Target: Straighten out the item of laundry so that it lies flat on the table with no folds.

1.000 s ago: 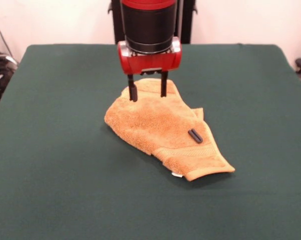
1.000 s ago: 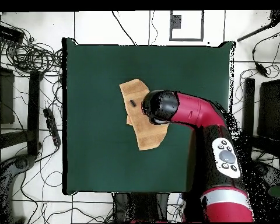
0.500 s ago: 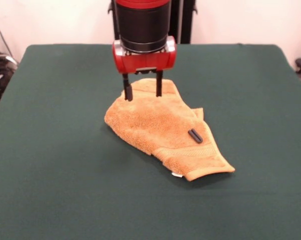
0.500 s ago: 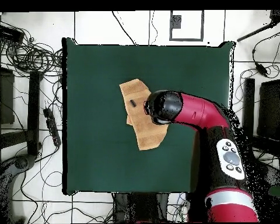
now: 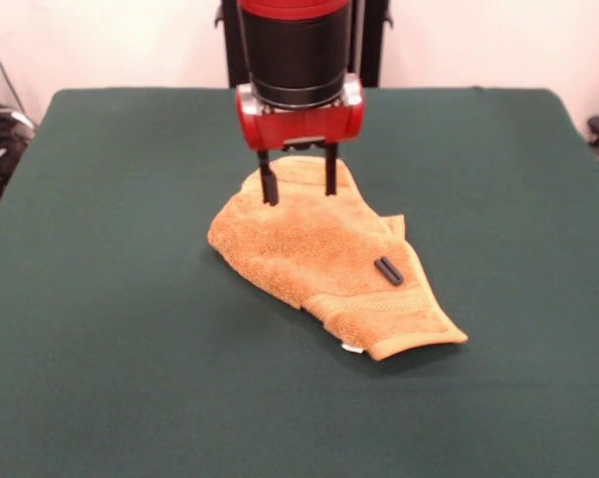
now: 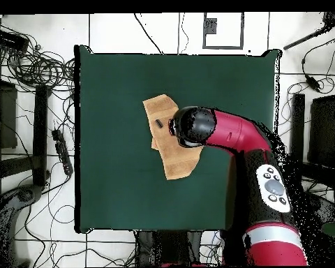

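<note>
The arm is held upright over the far end of the towel (image 5: 324, 254), its pincer (image 5: 299, 185) parted with nothing between the tips, which are well above the cloth's surface. The towel lies rumpled near the middle of the green bench (image 5: 120, 299), a small black cylinder (image 5: 388, 271) resting on it. Only from overhead is the tiled floor (image 6: 31, 251) around the bench seen, while the pincer is hidden there under the arm.

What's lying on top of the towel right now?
A small black cylinder lies on the towel, near its ribbed band. The open gripper is above its far end. Anything inside the folds is hidden.
</note>
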